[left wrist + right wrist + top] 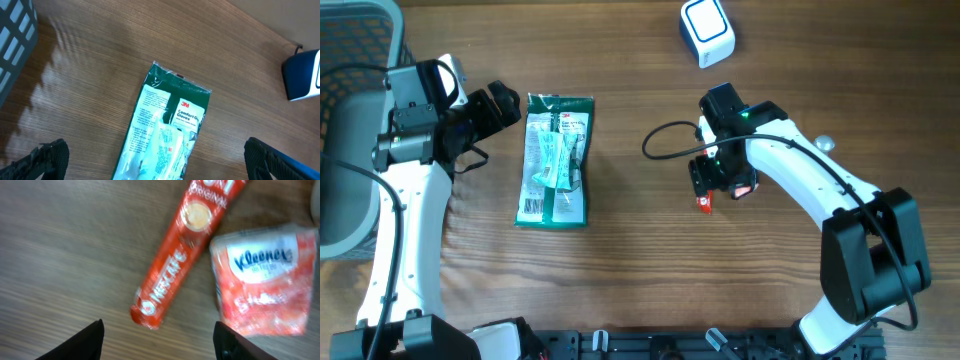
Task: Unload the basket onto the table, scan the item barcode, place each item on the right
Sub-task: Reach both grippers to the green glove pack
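Note:
A green and white 3M glove packet lies flat on the table, label up. My left gripper hovers open at its far left end; in the left wrist view the packet lies between the spread fingers. My right gripper is open with nothing in it, above a red Nescafe stick and a red Kleenex pack on the table. From overhead, the stick peeks out under the right gripper. The white and blue scanner stands at the far edge.
A grey plastic basket fills the far left corner and shows in the left wrist view. A black cable loops beside the right arm. The scanner shows at the left wrist view's right edge.

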You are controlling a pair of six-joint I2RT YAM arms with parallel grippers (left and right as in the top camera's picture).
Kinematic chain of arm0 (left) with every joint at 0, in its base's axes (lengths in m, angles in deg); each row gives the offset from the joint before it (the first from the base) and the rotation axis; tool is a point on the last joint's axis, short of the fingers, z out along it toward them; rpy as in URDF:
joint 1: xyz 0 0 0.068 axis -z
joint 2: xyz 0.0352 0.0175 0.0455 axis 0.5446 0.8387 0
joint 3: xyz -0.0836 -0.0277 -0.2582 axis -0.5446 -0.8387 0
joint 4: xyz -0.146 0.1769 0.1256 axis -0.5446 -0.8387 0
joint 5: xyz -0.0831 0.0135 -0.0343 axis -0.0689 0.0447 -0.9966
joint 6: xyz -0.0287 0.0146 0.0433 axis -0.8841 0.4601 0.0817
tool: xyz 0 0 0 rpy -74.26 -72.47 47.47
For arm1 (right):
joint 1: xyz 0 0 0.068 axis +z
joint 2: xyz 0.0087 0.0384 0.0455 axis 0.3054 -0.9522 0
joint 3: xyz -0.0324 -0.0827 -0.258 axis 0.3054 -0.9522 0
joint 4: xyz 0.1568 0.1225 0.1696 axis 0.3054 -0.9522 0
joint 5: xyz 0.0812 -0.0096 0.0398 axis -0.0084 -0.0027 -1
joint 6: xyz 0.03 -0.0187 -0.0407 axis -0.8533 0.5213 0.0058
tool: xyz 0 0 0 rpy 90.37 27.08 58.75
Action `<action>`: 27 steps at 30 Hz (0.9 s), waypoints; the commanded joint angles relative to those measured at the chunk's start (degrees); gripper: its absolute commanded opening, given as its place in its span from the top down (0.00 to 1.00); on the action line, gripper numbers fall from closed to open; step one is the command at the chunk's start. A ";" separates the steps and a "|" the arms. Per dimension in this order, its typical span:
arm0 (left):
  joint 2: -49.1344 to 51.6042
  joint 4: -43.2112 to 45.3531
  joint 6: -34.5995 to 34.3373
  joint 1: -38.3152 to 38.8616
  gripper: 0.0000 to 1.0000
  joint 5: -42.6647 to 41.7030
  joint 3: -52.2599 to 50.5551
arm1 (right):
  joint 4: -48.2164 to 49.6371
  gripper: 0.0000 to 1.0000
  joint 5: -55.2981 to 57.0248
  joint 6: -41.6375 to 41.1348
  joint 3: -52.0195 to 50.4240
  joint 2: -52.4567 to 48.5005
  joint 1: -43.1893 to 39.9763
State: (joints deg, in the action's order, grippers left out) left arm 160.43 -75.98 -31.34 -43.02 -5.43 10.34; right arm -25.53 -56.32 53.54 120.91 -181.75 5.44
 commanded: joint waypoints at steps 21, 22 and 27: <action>1.57 -3.08 0.96 1.20 0.96 -2.29 -0.57 | 27.02 0.00 -15.78 -20.31 -0.13 -2.01 10.73; 2.54 -3.02 0.96 1.86 0.96 -2.29 -1.75 | 27.08 0.00 -15.39 -20.31 -0.13 -2.08 10.73; 8.52 -1.70 0.92 3.23 0.94 -0.11 -4.31 | 26.93 0.00 -15.13 -20.22 -0.13 -2.12 10.73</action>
State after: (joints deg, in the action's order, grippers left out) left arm 164.72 -78.06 -30.97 -40.46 -6.35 7.85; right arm 1.23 -72.51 33.74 120.83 -182.74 16.19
